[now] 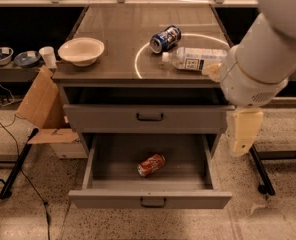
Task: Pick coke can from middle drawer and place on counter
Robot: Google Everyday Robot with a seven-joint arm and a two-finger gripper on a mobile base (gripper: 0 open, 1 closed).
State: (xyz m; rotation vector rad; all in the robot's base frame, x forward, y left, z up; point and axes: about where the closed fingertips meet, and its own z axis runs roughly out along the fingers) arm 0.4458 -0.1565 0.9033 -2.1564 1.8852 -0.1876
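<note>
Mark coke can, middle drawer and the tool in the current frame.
coke can [151, 164]: camera view, red side of the can.
middle drawer [108, 200]: camera view, front panel left of the handle.
tool [240, 145]: camera view, lower end, hanging right of the open drawer.

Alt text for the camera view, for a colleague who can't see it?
A small red-orange coke can lies on its side in the open grey metal middle drawer. The cream gripper hangs just right of the drawer, apart from the can. On the glossy grey-brown counter: a cream bowl, blue-and-white can, clear bottle.
</note>
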